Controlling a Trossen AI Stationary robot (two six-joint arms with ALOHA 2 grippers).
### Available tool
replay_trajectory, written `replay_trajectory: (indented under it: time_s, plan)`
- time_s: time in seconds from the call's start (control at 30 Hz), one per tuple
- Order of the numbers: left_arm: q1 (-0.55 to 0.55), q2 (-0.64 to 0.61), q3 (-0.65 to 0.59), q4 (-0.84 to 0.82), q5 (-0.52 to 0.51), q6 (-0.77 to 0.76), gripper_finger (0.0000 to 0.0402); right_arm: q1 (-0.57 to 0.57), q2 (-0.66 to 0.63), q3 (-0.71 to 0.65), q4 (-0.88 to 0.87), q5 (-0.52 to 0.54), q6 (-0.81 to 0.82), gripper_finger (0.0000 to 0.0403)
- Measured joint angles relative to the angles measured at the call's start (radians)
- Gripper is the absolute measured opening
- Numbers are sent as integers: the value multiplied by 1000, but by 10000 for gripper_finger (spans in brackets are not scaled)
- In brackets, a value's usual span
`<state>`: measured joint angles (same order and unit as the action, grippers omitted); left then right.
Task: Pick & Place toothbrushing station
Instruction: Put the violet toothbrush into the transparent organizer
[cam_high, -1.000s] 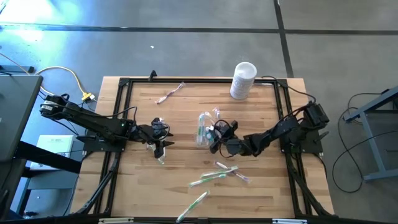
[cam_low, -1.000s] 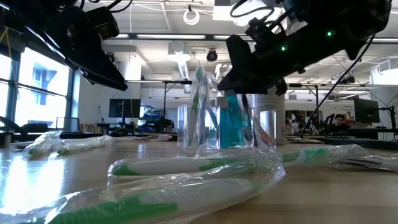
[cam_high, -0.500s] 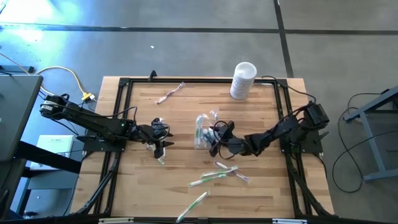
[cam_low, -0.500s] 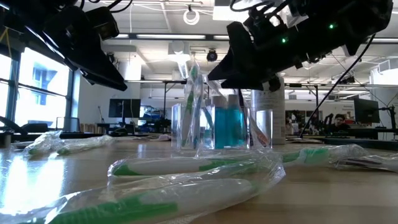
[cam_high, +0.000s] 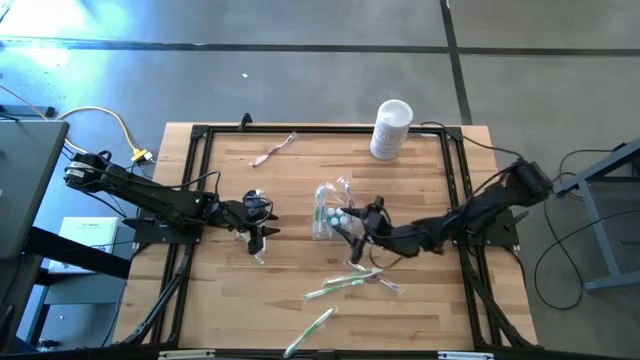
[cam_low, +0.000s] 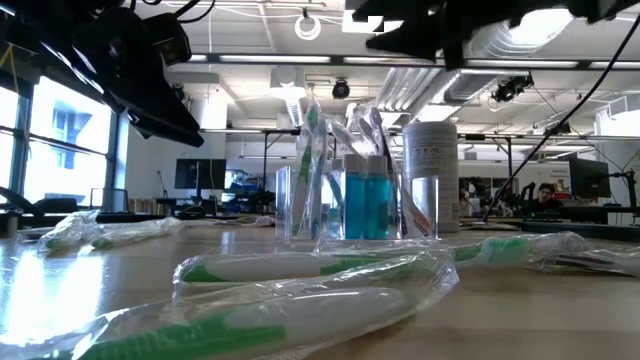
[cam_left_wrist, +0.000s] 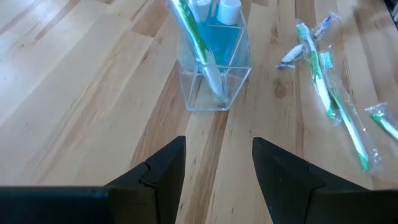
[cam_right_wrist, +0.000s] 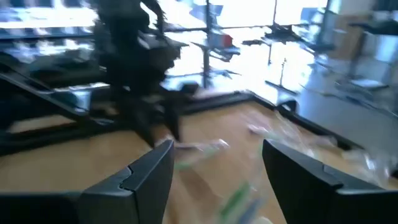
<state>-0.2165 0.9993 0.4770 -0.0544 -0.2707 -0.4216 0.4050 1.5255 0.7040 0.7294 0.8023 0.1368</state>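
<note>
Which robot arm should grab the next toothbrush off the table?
Probably the right gripper: open, empty and beside the wrapped toothbrushes lying near the clear cup. The left gripper waits farther away.

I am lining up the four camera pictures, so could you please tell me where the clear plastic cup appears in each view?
High view: the clear plastic cup stands near the table's middle, just left of the right gripper.
Low view: centre, holding teal tubes and toothbrushes.
Left wrist view: upper centre, ahead of the fingers.
Right wrist view: bottom, between the fingers, blurred and only partly in view.
Shared landmark: the white canister, behind the cup in the low view.
</note>
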Motion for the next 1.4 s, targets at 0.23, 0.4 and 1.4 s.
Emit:
replay_trajectory:
  time_s: [0.23,0.4,1.4]
  plan:
    - [0,1,0,-6,32,-21,180,112,-189,1,-243,-207,29,238]
    - [0,34,0,11,33,-22,180,155,-260,1,-537,-403,256,238]
    - [0,275,0,186,52,24,180,327,71,4,-1043,-663,833,238]
